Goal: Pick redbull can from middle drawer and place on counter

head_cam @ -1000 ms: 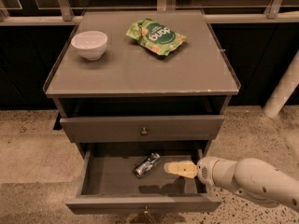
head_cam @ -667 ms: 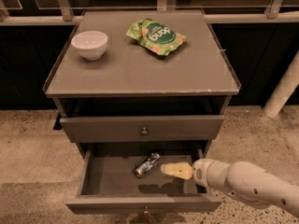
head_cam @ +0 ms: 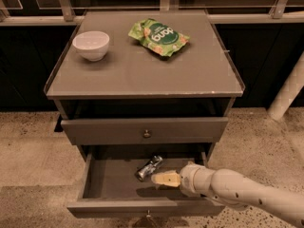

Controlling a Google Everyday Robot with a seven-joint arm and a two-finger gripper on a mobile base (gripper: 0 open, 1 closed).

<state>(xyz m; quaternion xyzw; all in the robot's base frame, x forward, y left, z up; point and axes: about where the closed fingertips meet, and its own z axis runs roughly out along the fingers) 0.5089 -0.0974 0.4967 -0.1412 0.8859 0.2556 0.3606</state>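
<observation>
Below the front edge of the counter [head_cam: 142,75], standing well open: the middle drawer [head_cam: 111,184], with a small knob [head_cam: 147,216] at the centre of its front. Inside, on the bare tray, lying on its side: the redbull can [head_cam: 149,168]. Lies diagonally, one end toward the front left, the other toward the back right, roughly under the middle of the counter's front edge. Rests on the drawer floor, not lifted.

Reaching in from the right, under the counter's front right corner: the white arm [head_cam: 237,191], ending in the gripper [head_cam: 165,178], tan tip pointing left. Sits inside the drawer, just in front of the can and slightly to its right, very near it; no telling whether touching or apart. Cannot tell how wide the gripper stands; it grips nothing.

Above the open drawer, shut flush: the top drawer [head_cam: 104,129], with a round metal knob [head_cam: 147,134] at its centre.

On the counter, near the back left corner: a white bowl [head_cam: 91,45], upright. Near the back edge, a little right of centre: the green snack bag [head_cam: 159,37], lying flat, well apart from the bowl.

Beyond the counter's right edge: a white post [head_cam: 287,94], leaning, on speckled floor [head_cam: 28,151].
</observation>
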